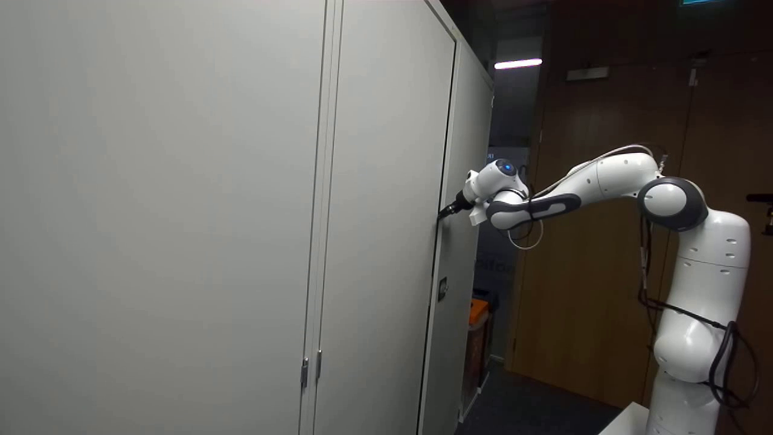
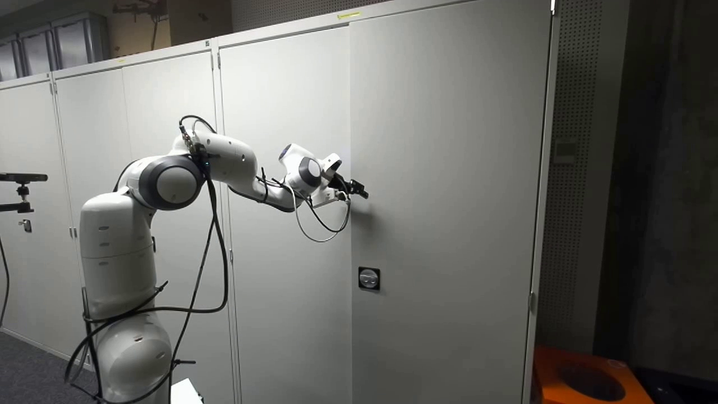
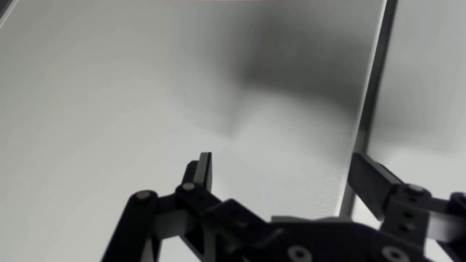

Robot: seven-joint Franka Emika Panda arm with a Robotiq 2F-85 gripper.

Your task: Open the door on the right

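Observation:
The door on the right is a tall light-grey metal panel in both exterior views. It fills most of the wrist view. Its inner face is hidden. A dark latch sits near its free edge at about mid-height, and the latch shows only in the exterior views. A dark gap runs along that edge; I cannot tell how far ajar the door is. My gripper is open, above the latch. One finger overlaps the gap; contact is unclear. The other finger is over the door's face.
The neighbouring plain grey door adjoins the gap. Slim handles sit further along the cabinets. An orange-topped bin stands beyond the cabinet's end. A perforated panel is beside the door's hinge side.

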